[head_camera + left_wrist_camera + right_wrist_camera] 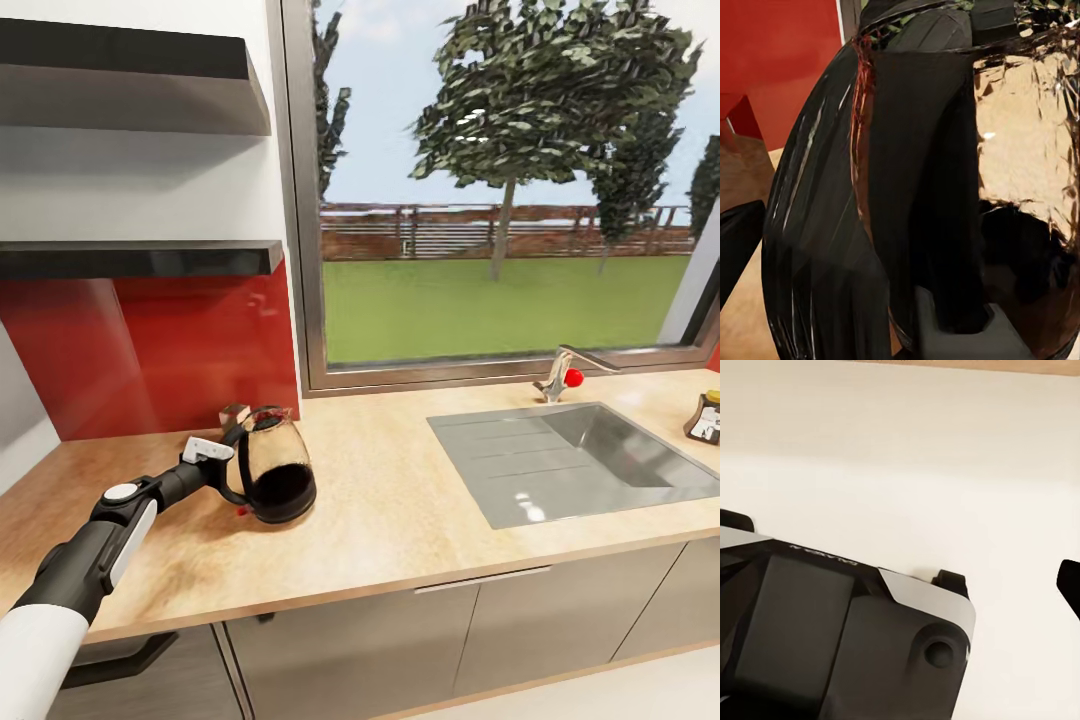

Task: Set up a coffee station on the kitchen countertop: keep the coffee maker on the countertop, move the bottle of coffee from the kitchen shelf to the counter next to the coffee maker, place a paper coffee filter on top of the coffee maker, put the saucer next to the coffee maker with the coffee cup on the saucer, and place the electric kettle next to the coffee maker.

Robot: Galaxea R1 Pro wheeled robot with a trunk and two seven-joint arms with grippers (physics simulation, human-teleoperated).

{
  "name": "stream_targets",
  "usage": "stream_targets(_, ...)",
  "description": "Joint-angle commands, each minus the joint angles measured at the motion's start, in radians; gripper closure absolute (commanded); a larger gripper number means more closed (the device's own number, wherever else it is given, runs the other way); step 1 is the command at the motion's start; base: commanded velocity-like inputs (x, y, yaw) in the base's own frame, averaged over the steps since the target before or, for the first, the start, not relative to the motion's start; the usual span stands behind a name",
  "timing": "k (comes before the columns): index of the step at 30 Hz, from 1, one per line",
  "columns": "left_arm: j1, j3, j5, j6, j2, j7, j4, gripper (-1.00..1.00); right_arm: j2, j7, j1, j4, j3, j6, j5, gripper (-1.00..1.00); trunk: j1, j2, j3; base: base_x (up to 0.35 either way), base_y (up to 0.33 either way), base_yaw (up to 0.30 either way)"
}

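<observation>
The electric kettle (272, 468) is on the wooden counter (400, 520), at its left part, in front of the red backsplash (160, 350) and below the lower of two dark wall shelves (140, 258). Its glass body is upright, with the dark base down and the top up.

The left arm reaches forward from the lower left of the head view. The left pincer (228, 462) meets the kettle at its black handle. In the left wrist view the handle (922, 195) and the glass body (1027, 135) are directly ahead of the camera, very close. A grey finger (971, 337) lies against the handle's lower end. Whether the fingers are clamped on the handle cannot be told from these views.

A steel sink (580, 455) is set into the counter well to the right of the kettle, with a faucet (565, 372) bearing a red knob behind it. A small object (707, 415) stands at the counter's far right edge; its type cannot be told.

The right wrist view shows a dark robot housing (832, 637) above a pale floor (907, 457). The state of the right pincer cannot be told.
</observation>
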Motion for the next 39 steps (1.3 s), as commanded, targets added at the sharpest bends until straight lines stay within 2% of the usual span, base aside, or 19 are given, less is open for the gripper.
stream_targets(1, -0.002, -0.001, 0.012, 0.011, 0.001, 0.000, -0.003, 1.00, 0.000, 0.002, -0.001, -0.002, 0.005, 0.006, 0.000, -1.00, 0.001, -0.002, -0.002, 0.000, 0.000, 0.000)
stream_targets(8, -0.025, 0.001, 0.016, 0.042, -0.006, 0.002, -0.034, 1.00, -0.001, 0.003, -0.001, -0.002, 0.005, 0.005, -0.001, -1.00, 0.001, -0.002, -0.002, 0.000, 0.000, 0.000)
stream_targets(10, -0.040, 0.001, 0.017, 0.089, -0.006, 0.002, -0.063, 1.00, -0.001, 0.003, -0.001, -0.002, 0.005, 0.005, -0.002, -1.00, 0.001, -0.002, -0.002, 0.000, 0.000, 0.000)
stream_targets(11, -0.049, 0.001, 0.017, 0.139, -0.007, 0.002, -0.101, 1.00, -0.001, 0.004, 0.000, -0.003, 0.005, 0.005, -0.004, -1.00, 0.001, -0.002, -0.002, 0.000, 0.000, 0.000)
stream_targets(14, -0.075, 0.001, 0.016, 0.184, -0.007, 0.002, -0.160, 1.00, 0.000, 0.007, -0.001, -0.004, 0.004, 0.005, -0.007, -1.00, 0.001, -0.002, -0.002, 0.000, 0.000, -0.028)
stream_targets(23, -0.095, 0.000, 0.017, 0.227, -0.006, 0.000, -0.177, 1.00, 0.000, 0.007, -0.001, -0.005, -0.002, 0.005, -0.009, -1.00, 0.001, -0.002, -0.002, 0.000, 0.000, -0.222)
stream_targets(28, -0.092, -0.021, 0.017, 0.230, -0.007, -0.001, -0.181, 1.00, -0.002, 0.002, -0.001, -0.004, -0.002, 0.007, -0.008, -1.00, 0.001, -0.002, -0.002, 0.000, 0.000, -0.282)
stream_targets(31, -0.086, -0.024, 0.017, 0.232, -0.007, 0.000, -0.220, 1.00, -0.002, 0.002, -0.001, -0.004, 0.000, 0.010, -0.009, -1.00, 0.001, -0.002, -0.002, 0.000, -0.011, -0.293)
stream_targets(33, -0.083, -0.025, 0.017, 0.232, -0.007, 0.001, -0.246, 1.00, -0.002, 0.003, 0.000, -0.004, -0.001, 0.009, -0.009, -1.00, 0.001, -0.002, -0.002, 0.000, -0.192, -0.295)
stream_targets(39, -0.082, -0.026, 0.016, 0.231, -0.007, 0.002, -0.253, 1.00, -0.001, 0.002, -0.001, -0.004, -0.001, 0.006, -0.009, -1.00, 0.001, -0.002, -0.002, 0.000, -0.255, -0.295)
